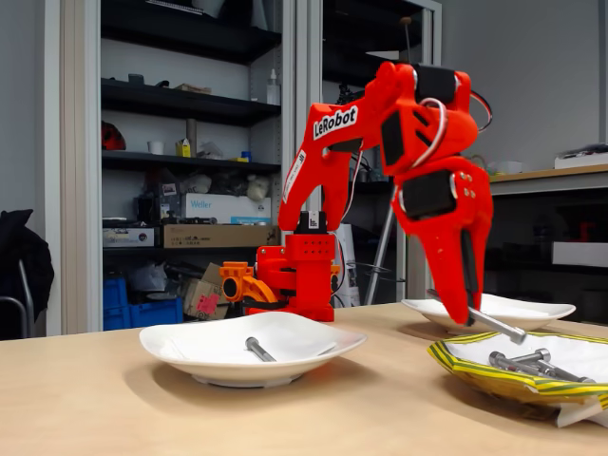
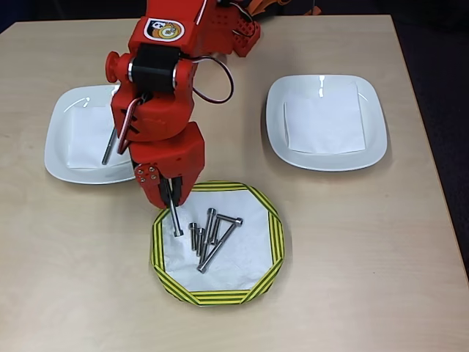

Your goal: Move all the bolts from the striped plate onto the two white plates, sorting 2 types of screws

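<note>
Overhead view: gripper [image 2: 174, 209] over striped plate [image 2: 272, 242] at 10 o'clock rim, jaws closed on long bolt [image 2: 176, 220], upper shank hidden. Loose bolts [image 2: 209, 235] clustered mid-plate. Left white plate [image 2: 58, 158] holds one bolt [image 2: 110, 147], partly arm-covered. Right white plate [image 2: 374, 139] bare.

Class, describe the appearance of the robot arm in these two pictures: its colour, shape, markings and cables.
The arm is bright red-orange plastic with blocky, angular segments and black motor blocks at the joints. Black "LeRobot" lettering runs along one segment in the fixed view, and a round cartoon sticker sits on top in the overhead view. Thin red and white cables loop beside the joints. The gripper tapers to narrow pointed fingers.
</note>
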Tool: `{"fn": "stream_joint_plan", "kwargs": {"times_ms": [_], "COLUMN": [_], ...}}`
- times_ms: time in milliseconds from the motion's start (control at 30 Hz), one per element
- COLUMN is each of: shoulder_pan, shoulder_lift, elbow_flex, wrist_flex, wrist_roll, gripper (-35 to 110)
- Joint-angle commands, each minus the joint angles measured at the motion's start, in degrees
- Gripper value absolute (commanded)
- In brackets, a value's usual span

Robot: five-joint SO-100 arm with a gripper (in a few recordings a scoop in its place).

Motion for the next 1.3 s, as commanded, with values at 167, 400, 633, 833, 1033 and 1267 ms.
{"fn": "stream_joint_plan", "kwargs": {"times_ms": [167,400,633,833,1033,1267], "shoulder_pan": [12.9,24.6,28.5,27.1,26.0,21.4], "shoulder_lift": [23.0,34.1,38.1,39.2,39.6,39.4], "elbow_flex": [18.1,35.2,49.4,58.3,59.4,57.7], "wrist_flex": [1.0,-2.9,-10.8,-18.8,-20.5,-34.8], "wrist_roll": [-4.9,-11.9,-26.5,-38.1,-35.8,-21.8], "gripper": [0,0,0,8,16,13]}}
